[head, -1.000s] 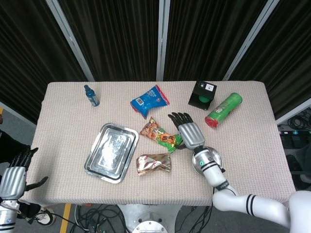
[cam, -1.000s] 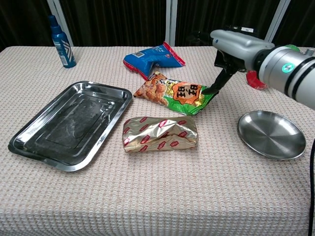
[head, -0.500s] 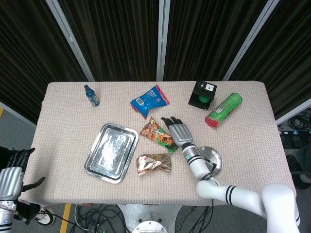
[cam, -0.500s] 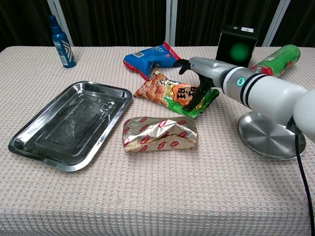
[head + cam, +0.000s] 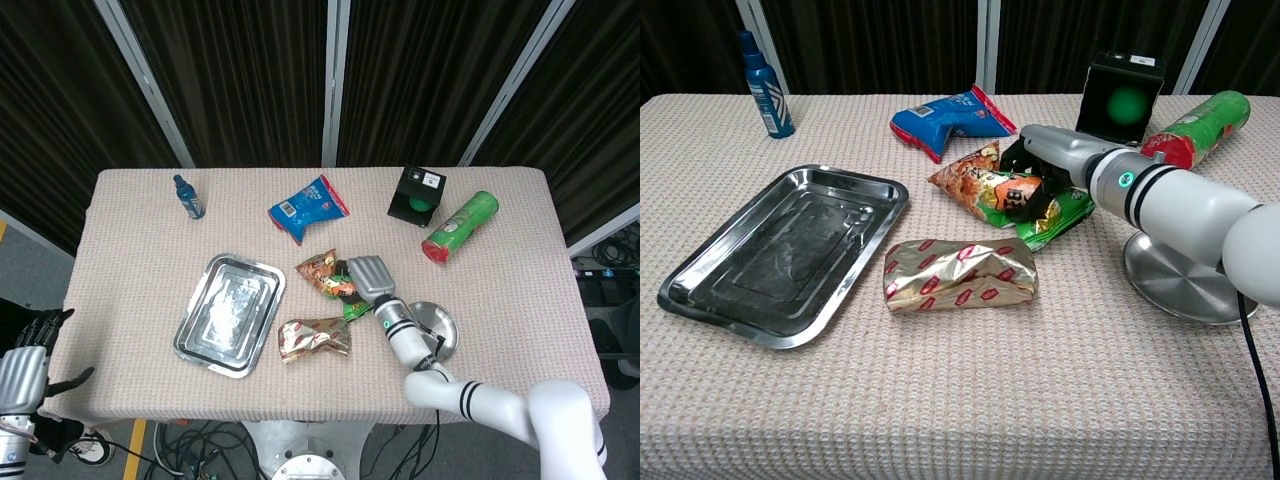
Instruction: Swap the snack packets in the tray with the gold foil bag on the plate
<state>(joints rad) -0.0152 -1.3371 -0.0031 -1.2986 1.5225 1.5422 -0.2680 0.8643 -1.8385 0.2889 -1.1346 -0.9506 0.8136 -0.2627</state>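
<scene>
fingers of our right hand [image 5: 1040, 165], spread half a second ago, now curl around the snack packet [image 5: 1005, 190], crumpling it at three o'clock of the tray [image 5: 700, 290]; lifting can follow.

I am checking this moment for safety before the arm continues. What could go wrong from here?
1. The right hand grips the orange and green snack packet around its crumpled middle, so the packet may slip or tear when lifted.
2. The gold foil bag lies close below it, so a low sweep toward the plate could drag it.
3. The blue packet sits just behind and could be knocked.
</scene>
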